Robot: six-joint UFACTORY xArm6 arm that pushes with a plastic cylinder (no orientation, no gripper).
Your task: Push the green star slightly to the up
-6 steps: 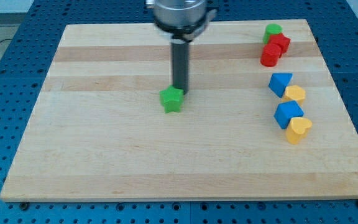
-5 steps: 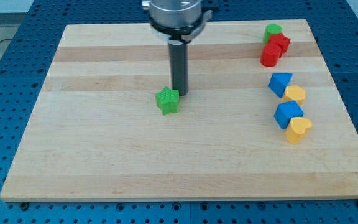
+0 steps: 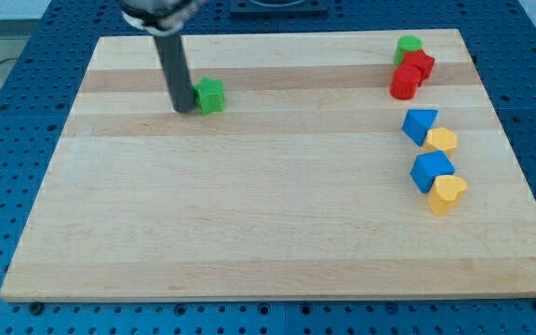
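The green star (image 3: pixel 210 95) sits in the upper part of the bench (image 3: pixel 249 223), left of centre, near the view's top edge. My tip (image 3: pixel 183 110) is planted on the wood at the star's left side, touching or just beside it; I judge this a poor spot for an upward shove, since a push toward the view's top calls for contact from the star's lower side. There are no fingers on this rig, only the dark rod, so nothing opens or closes.

Well apart, along the view's right, stand a green cylinder (image 3: pixel 409 44), two red blocks (image 3: pixel 410 74), two blue blocks (image 3: pixel 424 147) and two yellow ones (image 3: pixel 445 167), clustered and out of the way.

The bench is pale, striped wood, lying on a blue perforated plate (image 3: pixel 7 84).
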